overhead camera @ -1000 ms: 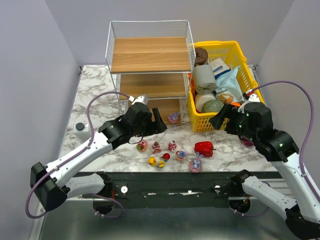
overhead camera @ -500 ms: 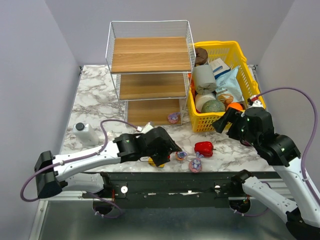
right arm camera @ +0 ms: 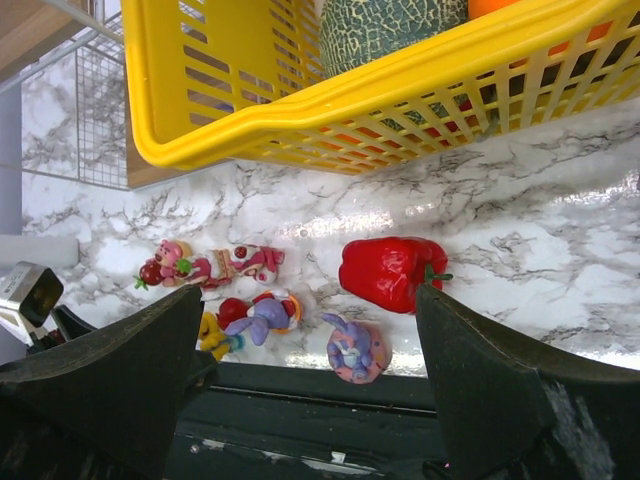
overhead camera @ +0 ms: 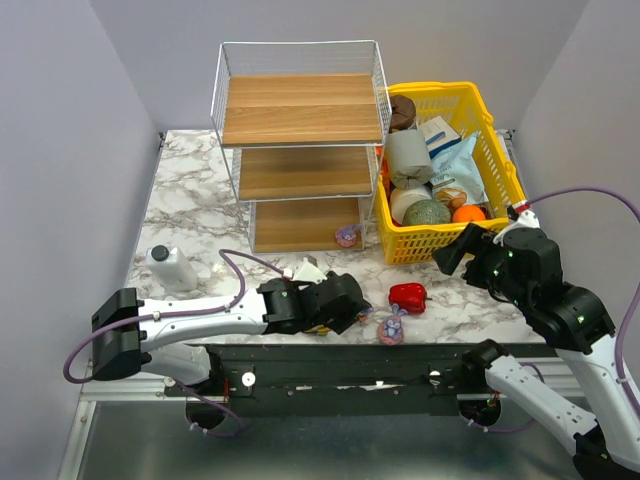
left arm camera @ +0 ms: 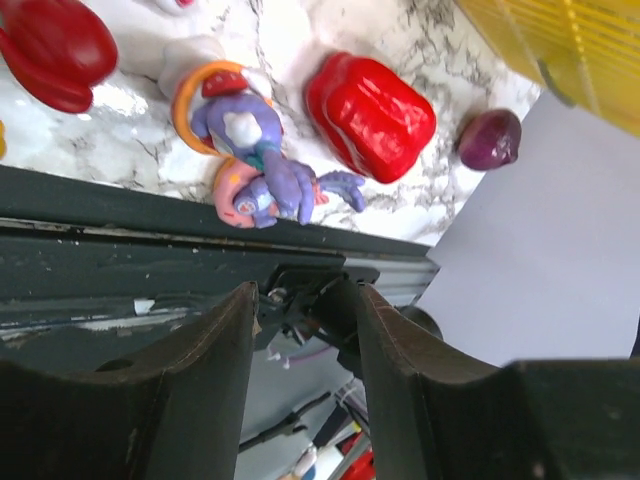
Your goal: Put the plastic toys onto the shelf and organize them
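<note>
Several glossy toys lie in a cluster near the table's front edge. The right wrist view shows a pink bear [right arm camera: 170,265], a pink cake piece [right arm camera: 250,262], a purple bunny in an orange ring [right arm camera: 265,312], a yellow duck [right arm camera: 212,333] and a bunny on a pink disc [right arm camera: 355,350]. My left gripper [overhead camera: 355,305] is open and empty, low over this cluster, hiding most of it from above. The disc bunny [overhead camera: 390,328] lies just right of it. One toy [overhead camera: 347,236] sits at the shelf's [overhead camera: 298,150] bottom tier. My right gripper [overhead camera: 455,252] is wide open, raised by the basket.
A red bell pepper [overhead camera: 408,297] lies right of the toys. A dark purple ball [left arm camera: 490,138] sits beyond it. A full yellow basket [overhead camera: 500,165] stands right of the shelf. A white bottle [overhead camera: 172,266] stands at the left. The table's front edge runs just below the toys.
My left arm has swung from the shelf's front down to the toy cluster at the near edge. My right arm has drawn back slightly to the right.
</note>
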`<state>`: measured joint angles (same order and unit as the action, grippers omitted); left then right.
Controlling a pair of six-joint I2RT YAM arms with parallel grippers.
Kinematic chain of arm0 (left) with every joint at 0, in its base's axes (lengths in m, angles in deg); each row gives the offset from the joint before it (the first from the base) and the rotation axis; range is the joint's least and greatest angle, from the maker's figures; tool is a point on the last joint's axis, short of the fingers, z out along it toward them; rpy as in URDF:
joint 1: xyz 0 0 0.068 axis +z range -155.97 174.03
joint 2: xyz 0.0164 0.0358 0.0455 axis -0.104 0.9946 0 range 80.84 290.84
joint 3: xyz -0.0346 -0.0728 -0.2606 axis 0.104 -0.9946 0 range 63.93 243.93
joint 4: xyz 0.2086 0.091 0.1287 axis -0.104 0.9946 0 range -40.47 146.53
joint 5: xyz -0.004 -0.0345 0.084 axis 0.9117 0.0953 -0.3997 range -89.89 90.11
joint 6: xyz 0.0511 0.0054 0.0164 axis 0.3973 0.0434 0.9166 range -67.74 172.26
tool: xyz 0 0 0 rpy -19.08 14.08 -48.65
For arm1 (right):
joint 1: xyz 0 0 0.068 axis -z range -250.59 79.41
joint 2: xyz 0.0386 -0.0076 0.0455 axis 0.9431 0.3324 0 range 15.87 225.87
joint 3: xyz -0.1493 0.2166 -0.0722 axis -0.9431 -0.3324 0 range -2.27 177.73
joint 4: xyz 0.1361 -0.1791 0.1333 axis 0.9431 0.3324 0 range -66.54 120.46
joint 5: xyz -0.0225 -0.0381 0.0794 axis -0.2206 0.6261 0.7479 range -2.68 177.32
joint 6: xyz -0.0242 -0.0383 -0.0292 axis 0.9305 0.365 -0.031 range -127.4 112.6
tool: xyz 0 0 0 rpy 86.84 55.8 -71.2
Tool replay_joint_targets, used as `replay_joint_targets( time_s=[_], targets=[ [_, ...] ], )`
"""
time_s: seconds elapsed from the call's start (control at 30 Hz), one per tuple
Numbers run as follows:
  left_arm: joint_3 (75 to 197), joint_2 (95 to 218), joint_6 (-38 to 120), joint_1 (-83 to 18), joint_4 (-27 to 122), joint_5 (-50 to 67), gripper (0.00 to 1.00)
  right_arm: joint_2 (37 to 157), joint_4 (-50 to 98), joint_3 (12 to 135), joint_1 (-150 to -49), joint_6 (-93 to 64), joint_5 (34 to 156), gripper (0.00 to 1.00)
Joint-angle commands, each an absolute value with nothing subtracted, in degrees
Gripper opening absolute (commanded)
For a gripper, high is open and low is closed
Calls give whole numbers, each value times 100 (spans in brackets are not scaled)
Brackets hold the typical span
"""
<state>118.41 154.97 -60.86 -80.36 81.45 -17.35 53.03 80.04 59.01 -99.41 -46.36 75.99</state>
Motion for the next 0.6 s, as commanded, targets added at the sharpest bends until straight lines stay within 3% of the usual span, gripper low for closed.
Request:
replay_joint_targets(
  time_s=[0.0,0.57],
  targets=[
    [11667,15476,-7859,-8076,8257,-2336,50,5146,8085,5750,-9968,-4520,7484,94],
    [11463,15801,-7870,-7927,7554,-2459,46,4900,8094,5601,-9959,-4432,7440,94]
  ],
)
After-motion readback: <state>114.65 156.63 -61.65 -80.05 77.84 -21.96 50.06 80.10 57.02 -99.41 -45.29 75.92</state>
